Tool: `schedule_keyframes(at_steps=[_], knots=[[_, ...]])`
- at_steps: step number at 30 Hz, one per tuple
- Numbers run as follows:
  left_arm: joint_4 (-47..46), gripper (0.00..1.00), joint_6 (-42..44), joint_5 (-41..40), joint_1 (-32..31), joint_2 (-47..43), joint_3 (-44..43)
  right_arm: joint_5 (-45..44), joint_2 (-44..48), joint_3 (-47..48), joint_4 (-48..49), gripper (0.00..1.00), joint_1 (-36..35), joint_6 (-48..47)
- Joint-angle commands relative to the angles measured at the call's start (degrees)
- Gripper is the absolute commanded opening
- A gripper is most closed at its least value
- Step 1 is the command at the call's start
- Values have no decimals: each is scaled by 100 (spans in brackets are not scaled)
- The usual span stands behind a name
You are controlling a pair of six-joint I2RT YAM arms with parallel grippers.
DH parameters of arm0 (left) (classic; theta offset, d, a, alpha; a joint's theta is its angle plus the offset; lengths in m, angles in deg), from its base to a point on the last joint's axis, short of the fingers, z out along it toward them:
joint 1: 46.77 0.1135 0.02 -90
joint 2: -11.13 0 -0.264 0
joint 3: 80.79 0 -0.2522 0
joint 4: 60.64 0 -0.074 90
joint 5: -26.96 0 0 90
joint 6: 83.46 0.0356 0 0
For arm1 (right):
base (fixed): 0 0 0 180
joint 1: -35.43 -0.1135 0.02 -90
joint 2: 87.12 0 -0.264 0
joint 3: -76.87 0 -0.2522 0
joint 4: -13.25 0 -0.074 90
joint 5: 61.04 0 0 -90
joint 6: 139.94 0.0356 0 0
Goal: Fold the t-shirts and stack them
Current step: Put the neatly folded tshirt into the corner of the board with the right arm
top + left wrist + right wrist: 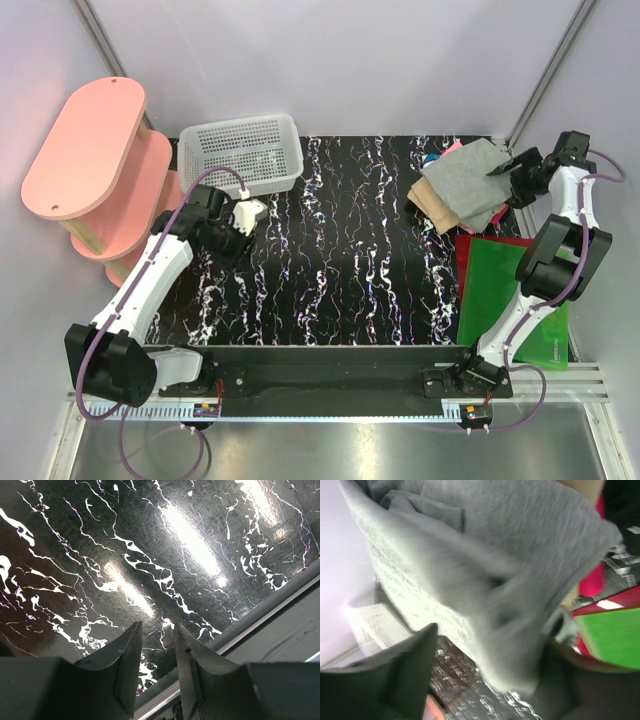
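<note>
The t-shirts lie in a pile at the back right of the table. A light grey t-shirt (468,183) is on top, and a tan one (430,207) is under it. Pink and blue cloth (437,157) peeks out at the far side. My right gripper (507,166) is at the grey shirt's right edge. In the right wrist view the grey shirt (485,565) fills the upper middle of the frame, blurred. There my right gripper (492,645) has its jaws wide apart, with the shirt's hanging edge between them. My left gripper (250,213) hovers over bare table (150,555). Its fingers (125,665) are a narrow gap apart and hold nothing.
A white mesh basket (240,150) stands at the back left, next to my left gripper. A pink shelf (95,160) stands off the table's left side. A green board (510,290) lies on a red one (475,243) at the right, also seen in the right wrist view (612,630).
</note>
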Motion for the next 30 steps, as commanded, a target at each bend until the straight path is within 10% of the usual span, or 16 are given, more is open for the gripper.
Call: schedule_keyframes(at_steps=[1,10,16,30], knots=[[-103,37,51,202,38,-166,-21,-835,-139,605,-933,88,34,-407],[-103,37,51,264,38,-157,85,-1715,880,1053,-1522,100,34,-469],[-103,37,-19,343,38,-140,-47,231,1039,1159,-961,100,8,13],[-173,38,-81,343,187,265,-249,1001,-2299,3135,-221,100,-537,173]])
